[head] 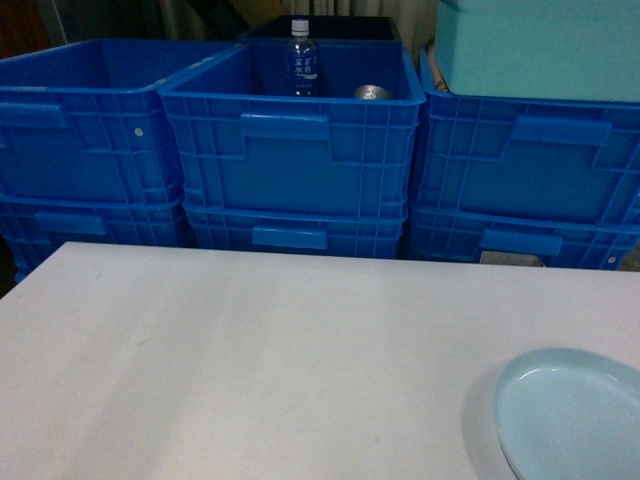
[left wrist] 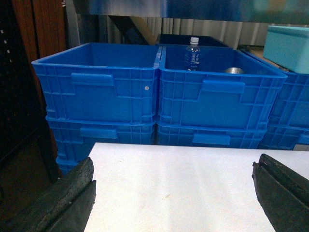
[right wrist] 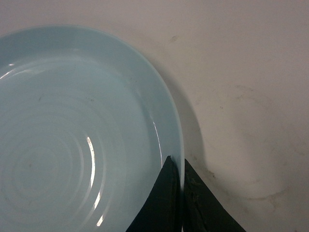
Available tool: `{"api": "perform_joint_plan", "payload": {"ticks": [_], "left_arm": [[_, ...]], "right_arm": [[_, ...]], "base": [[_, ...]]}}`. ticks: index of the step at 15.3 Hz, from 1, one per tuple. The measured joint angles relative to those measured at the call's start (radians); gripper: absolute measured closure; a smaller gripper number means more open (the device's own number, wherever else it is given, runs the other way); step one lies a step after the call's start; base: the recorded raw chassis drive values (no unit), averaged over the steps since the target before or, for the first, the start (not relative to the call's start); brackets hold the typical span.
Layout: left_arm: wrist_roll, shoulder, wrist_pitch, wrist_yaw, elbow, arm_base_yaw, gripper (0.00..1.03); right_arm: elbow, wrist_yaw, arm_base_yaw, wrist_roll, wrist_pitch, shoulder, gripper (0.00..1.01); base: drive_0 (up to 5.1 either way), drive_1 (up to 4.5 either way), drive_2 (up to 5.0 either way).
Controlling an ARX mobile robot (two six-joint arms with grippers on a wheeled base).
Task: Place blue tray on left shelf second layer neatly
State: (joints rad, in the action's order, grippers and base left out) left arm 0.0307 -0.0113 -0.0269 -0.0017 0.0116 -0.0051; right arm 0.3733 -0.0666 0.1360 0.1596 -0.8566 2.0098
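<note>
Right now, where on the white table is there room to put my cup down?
The white table is bare from its left edge across the middle, up to the stacked blue crates behind it. Only the near right corner is taken: the blue tray sits there, its rim pinched by the right gripper.

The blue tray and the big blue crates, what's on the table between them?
Nothing: in the head view only bare white table lies between the blue tray and the crates.

Light's dim w/ a blue tint. Head pic is soft & a bit blurry. The tray has small white shiny streaks and throws a dark shadow on the table at its right.
</note>
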Motion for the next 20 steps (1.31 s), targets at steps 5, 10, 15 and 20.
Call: {"api": "perform_joint_plan", "payload": {"ticks": [5, 10, 15, 20], "left_arm": [[0.000, 0.000, 0.000, 0.001, 0.000, 0.000, 0.05], [0.000, 0.000, 0.000, 0.001, 0.000, 0.000, 0.05], [0.000, 0.000, 0.000, 0.001, 0.000, 0.000, 0.05], [0.000, 0.000, 0.000, 0.000, 0.000, 0.000, 0.05]], "right_arm": [[-0.015, 0.001, -0.021, 0.002, 0.001, -0.024, 0.99], [-0.053, 0.026, -0.094, -0.052, -0.037, -0.195, 0.99], [-0.047, 0.029, -0.131, -0.143, 0.061, -0.580, 0.99], [-0.088, -0.013, -0.150, -0.233, 0.058, -0.905, 0.99]], "base": [[0.0, 0.00, 0.0], [0.0, 0.00, 0.0], [0.0, 0.00, 0.0], [0.0, 0.00, 0.0]]}}
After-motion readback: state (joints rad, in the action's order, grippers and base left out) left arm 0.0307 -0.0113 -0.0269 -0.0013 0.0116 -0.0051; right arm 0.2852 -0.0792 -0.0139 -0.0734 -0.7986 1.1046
